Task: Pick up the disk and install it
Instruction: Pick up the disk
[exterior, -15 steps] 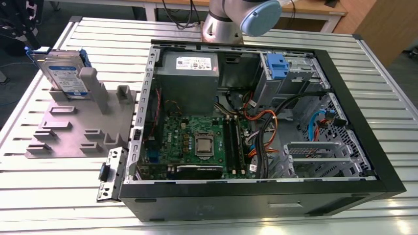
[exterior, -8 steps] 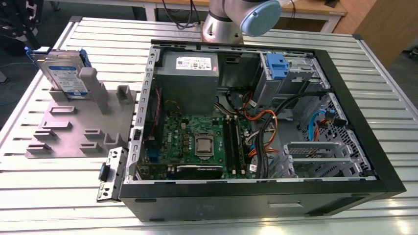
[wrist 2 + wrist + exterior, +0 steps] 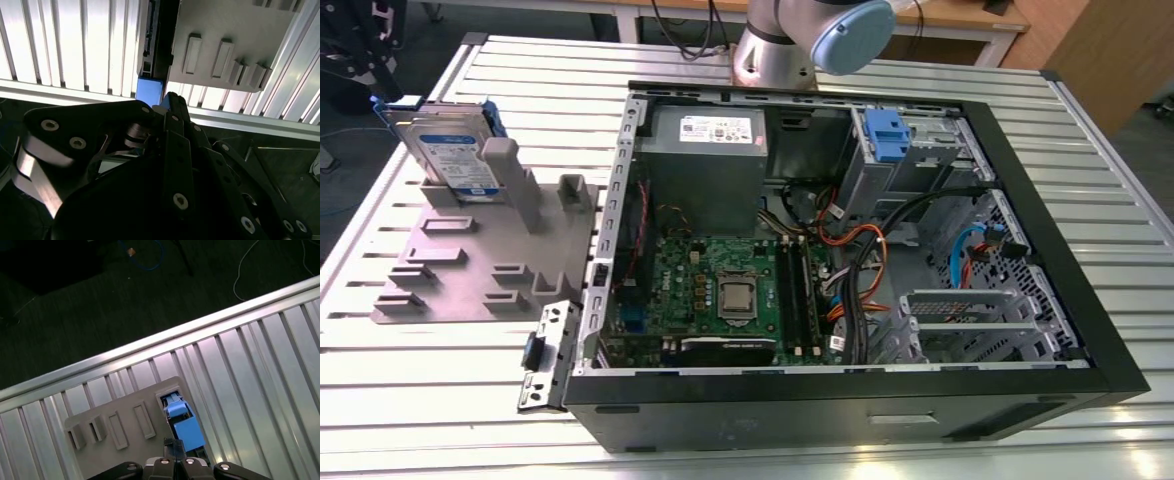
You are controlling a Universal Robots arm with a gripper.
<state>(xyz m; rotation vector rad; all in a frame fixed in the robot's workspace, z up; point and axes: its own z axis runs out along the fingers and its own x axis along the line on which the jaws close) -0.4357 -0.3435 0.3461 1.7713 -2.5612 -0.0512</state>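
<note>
An open computer case [image 3: 854,405] lies on a slatted metal tabletop [image 3: 427,400]. At the exterior view's left, outside the case, the disk [image 3: 450,150] stands on edge in a slot at the far end of a grey holder [image 3: 454,270]. In the first wrist view the claw [image 3: 175,460] hangs above the disk's blue upper edge, fingers pressed together, holding nothing. The pick-up step looks not yet done; gripping would call for fingers spread to straddle that thin edge squarely.

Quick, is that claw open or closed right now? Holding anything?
Gripper: closed, jaws together, holding nothing, above the flat silver hard drive with blue plastic rails standing in the grey plastic stand.
</note>
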